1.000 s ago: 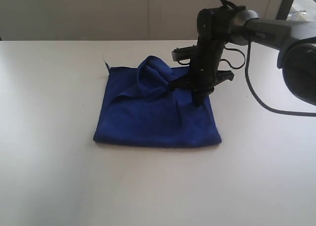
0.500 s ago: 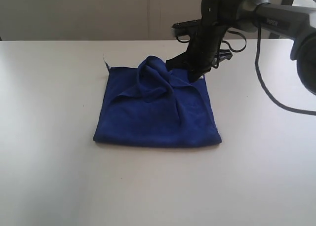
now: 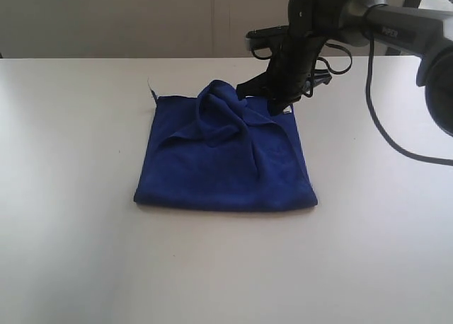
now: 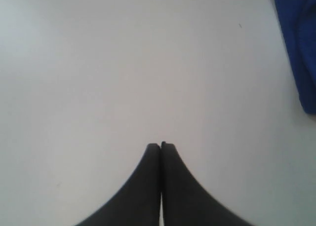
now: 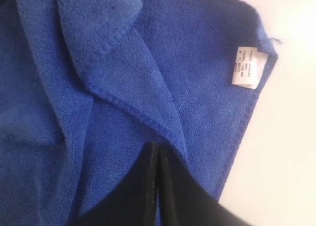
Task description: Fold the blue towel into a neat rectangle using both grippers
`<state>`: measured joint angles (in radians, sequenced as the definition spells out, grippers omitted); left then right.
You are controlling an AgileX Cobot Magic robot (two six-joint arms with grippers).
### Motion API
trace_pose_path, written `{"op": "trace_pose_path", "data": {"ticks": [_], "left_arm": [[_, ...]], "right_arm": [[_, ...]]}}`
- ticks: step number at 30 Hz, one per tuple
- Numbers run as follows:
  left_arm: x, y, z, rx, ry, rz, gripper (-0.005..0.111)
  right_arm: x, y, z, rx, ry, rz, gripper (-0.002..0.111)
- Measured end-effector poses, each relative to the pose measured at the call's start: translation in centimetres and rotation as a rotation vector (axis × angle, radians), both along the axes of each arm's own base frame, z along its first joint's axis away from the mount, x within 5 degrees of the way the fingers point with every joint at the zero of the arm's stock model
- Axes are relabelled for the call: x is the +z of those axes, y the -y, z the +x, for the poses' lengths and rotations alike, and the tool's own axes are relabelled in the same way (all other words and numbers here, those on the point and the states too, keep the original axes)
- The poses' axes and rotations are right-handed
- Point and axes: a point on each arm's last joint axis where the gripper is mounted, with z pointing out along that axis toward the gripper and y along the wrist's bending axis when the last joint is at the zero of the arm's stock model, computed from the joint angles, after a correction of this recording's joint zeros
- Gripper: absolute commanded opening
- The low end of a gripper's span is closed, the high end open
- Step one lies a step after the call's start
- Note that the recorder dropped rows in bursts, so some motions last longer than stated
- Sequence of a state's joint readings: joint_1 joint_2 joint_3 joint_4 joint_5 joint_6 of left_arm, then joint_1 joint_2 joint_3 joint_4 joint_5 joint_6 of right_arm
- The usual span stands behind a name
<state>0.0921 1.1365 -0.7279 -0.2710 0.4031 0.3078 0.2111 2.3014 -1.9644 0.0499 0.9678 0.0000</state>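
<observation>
Both closed, empty: right fingers (image 5: 174,196) over the blue towel (image 3: 219,165), left fingers (image 4: 182,196) apart from it.

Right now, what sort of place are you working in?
Probably a robotics lab or test bench: a bare white table, a plain pale wall behind it, and a black robot arm whose end effector hangs at a crumpled blue towel.

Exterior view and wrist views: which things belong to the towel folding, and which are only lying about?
Belong to the job:
- blue towel, partly folded, with a bunched flap
- right gripper, shut, over the towel
- left gripper, shut, beside the towel

Only there:
- white table
- black cable
- wall
</observation>
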Motion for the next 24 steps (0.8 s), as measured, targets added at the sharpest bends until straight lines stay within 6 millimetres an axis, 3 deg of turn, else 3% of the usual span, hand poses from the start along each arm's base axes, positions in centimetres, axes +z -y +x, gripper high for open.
{"op": "trace_pose_path", "data": {"ticks": [19, 24], "left_arm": [[0.0, 0.0, 0.0, -0.001, 0.0, 0.002, 0.0], [0.0, 0.0, 0.0, -0.001, 0.0, 0.002, 0.0]], "right_arm": [[0.1, 0.1, -0.2, 0.013, -0.013, -0.015, 0.0], [3.4, 0.5, -0.8, 0.075, 0.048, -0.054, 0.0]]}}
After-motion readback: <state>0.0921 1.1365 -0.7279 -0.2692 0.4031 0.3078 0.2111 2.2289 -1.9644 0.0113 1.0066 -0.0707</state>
